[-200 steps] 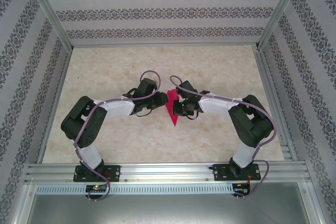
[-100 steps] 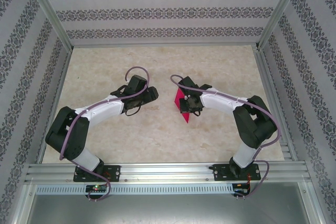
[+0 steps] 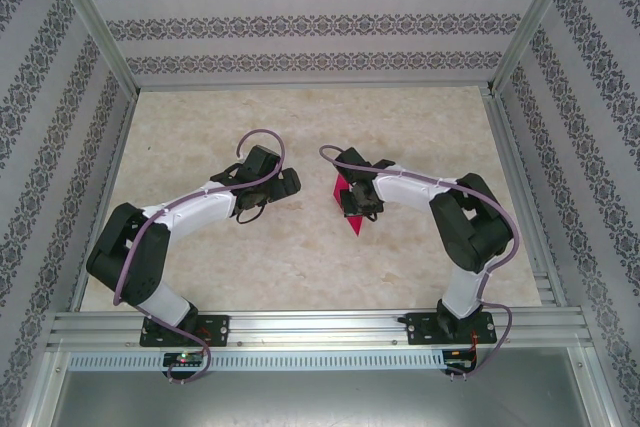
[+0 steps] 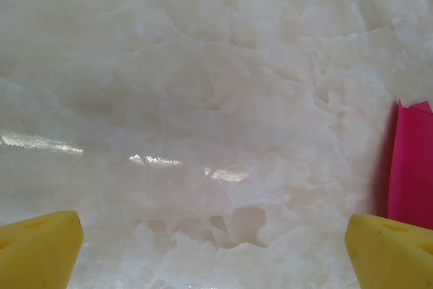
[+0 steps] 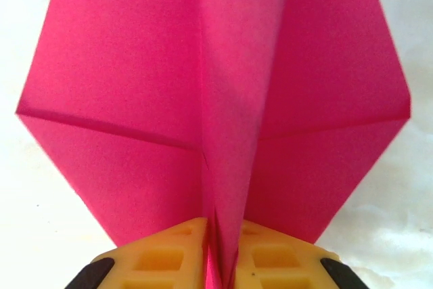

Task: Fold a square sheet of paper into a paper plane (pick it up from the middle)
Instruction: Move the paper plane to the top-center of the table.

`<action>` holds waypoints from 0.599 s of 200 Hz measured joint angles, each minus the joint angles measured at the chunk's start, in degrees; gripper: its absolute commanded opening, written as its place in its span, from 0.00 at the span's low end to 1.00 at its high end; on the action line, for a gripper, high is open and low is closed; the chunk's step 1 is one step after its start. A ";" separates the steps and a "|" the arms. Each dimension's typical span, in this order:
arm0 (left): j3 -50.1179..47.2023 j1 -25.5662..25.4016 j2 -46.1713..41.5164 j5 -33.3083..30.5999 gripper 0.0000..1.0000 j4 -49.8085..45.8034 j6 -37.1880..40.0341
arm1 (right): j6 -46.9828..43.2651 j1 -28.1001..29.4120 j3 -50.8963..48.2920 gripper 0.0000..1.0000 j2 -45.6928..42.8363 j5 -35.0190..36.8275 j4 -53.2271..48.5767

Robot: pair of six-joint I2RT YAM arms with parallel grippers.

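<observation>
I judge the paper plane [image 5: 216, 99] light and easily crushed; my right end effector [image 5: 220, 252] pinches its centre crease, left end effector [image 4: 215, 245] stands released.

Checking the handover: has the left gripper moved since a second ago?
Yes. The left gripper has pulled back leftward, toward the table's left rail, opening a gap to the paper plane.

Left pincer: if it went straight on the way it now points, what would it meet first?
Most likely the bare table top: the open left pincer points down at it, nothing between. The pink paper plane sits at the right edge, possibly just inside its path; depth is unclear.
</observation>
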 measured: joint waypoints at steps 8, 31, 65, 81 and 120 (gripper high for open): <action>0.00 0.00 0.00 0.00 1.00 0.00 0.04 | 0.07 0.00 0.04 0.16 0.17 0.09 0.13; 0.00 0.00 0.00 0.00 1.00 -0.26 0.04 | 0.13 0.00 0.59 0.12 0.74 0.50 0.31; 0.00 0.00 0.00 -0.70 1.00 -1.05 0.04 | 0.44 0.00 1.05 0.04 0.87 1.49 0.26; 0.00 0.02 0.00 -1.73 1.00 -1.90 0.04 | 0.31 -0.15 2.23 0.03 0.87 2.12 -0.02; 0.00 1.14 -0.68 -4.74 1.00 -5.68 0.09 | -0.55 -2.01 11.32 0.03 3.54 3.30 -0.31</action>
